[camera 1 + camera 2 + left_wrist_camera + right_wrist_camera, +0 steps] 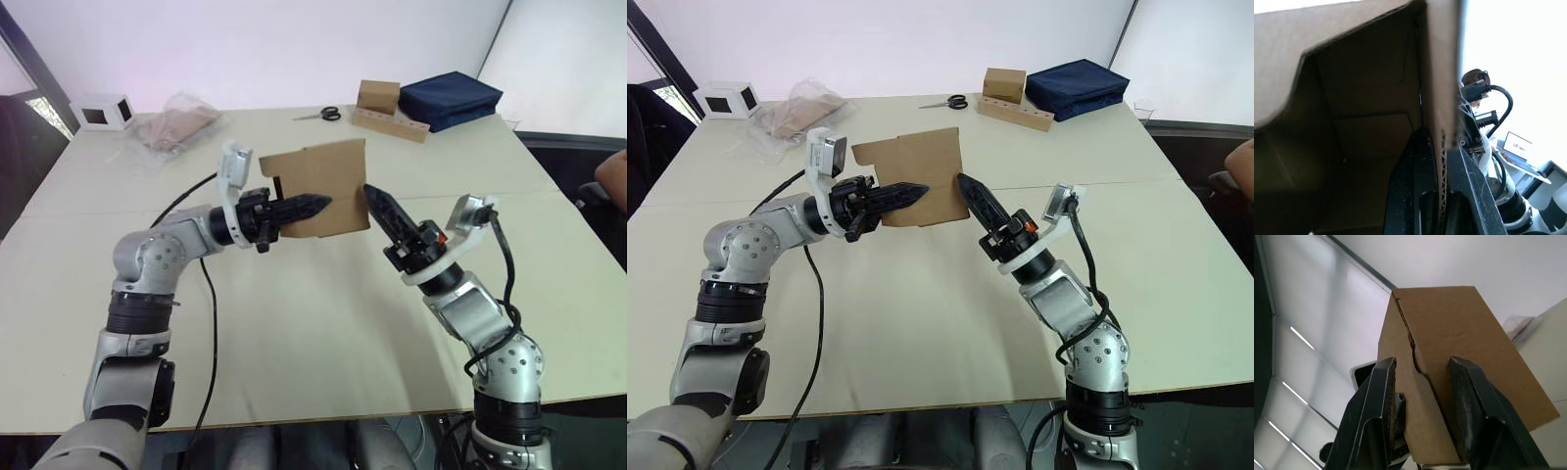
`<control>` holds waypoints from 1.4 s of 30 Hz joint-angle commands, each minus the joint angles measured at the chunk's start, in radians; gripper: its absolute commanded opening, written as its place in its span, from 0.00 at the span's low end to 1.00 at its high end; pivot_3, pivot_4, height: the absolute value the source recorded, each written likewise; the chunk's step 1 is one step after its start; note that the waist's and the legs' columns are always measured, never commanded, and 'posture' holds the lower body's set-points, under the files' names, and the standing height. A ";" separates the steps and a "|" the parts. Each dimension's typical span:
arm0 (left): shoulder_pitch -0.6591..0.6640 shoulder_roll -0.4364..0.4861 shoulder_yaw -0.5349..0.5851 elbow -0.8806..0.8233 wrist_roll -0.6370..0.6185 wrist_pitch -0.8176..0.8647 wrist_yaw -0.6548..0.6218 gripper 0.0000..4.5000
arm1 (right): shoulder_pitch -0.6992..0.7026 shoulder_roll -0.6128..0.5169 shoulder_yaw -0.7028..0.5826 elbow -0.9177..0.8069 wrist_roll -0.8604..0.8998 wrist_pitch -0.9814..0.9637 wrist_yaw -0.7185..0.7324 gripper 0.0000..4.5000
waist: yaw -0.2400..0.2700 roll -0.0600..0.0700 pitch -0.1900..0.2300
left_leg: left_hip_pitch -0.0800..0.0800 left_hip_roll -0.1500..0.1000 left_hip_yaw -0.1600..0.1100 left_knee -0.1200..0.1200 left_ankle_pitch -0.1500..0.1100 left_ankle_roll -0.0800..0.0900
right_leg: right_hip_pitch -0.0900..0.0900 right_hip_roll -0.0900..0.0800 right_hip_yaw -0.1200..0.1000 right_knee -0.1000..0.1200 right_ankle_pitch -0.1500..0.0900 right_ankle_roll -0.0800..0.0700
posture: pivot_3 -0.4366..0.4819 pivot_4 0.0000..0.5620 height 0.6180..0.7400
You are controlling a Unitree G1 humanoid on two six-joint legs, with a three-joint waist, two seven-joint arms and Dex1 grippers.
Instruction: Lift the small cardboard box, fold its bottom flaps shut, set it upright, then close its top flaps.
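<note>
The small cardboard box [318,186], plain brown with no print or label, hangs above the table [323,323] between both arms. The left gripper [315,206] is clamped on 1 of its walls, 1 finger inside. The right gripper [376,204] stands parted, its 2 fingers straddling the box's edge

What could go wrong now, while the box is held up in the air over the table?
The left gripper pinches only one wall of the small cardboard box, so the thin board may bend or slip. The right gripper has its fingers open around a flap edge; pushing there could twist the box out of the left grasp.
</note>
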 commanded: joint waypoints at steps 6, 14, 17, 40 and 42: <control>-0.023 0.039 0.028 -0.062 -0.051 0.038 -0.053 0.00 | -0.003 -0.075 0.004 -0.050 0.031 0.052 0.045 0.37 | 0.000 0.000 0.000 | 0.000 0.000 0.000 0.000 0.000 0.000 | 0.000 0.000 0.000 0.000 0.000 0.000 | 0.48 0.27 1.00; -0.071 0.083 0.046 -0.004 -0.053 0.050 -0.115 0.00 | -0.003 -0.131 -0.133 -0.022 0.188 0.031 0.038 0.37 | 0.002 0.000 0.000 | 0.000 0.000 0.000 0.000 -0.001 0.001 | 0.000 0.000 0.000 0.000 0.000 0.000 | 0.48 0.27 1.00; -0.081 0.077 0.043 0.007 -0.050 0.047 -0.123 0.00 | -0.008 -0.125 -0.129 -0.018 0.191 0.030 0.032 0.37 | 0.000 0.000 0.000 | 0.000 0.000 0.000 0.000 -0.001 0.001 | 0.000 0.000 0.000 0.000 0.000 0.000 | 0.48 0.27 1.00; -0.063 0.042 -0.020 -0.005 0.000 0.052 -0.150 0.00 | -0.037 -0.105 0.023 -0.060 0.007 0.054 0.028 0.37 | 0.000 0.000 0.000 | 0.000 0.000 0.000 0.000 0.000 0.000 | 0.000 0.000 0.000 0.000 0.000 0.000 | 0.48 0.27 1.00; -0.066 0.043 -0.022 -0.002 0.007 0.052 -0.157 0.00 | -0.035 -0.108 0.025 -0.063 -0.002 0.055 0.032 0.37 | 0.000 0.000 0.000 | 0.000 0.000 0.000 0.000 0.000 0.000 | 0.000 0.000 0.000 0.000 0.000 0.000 | 0.48 0.27 1.00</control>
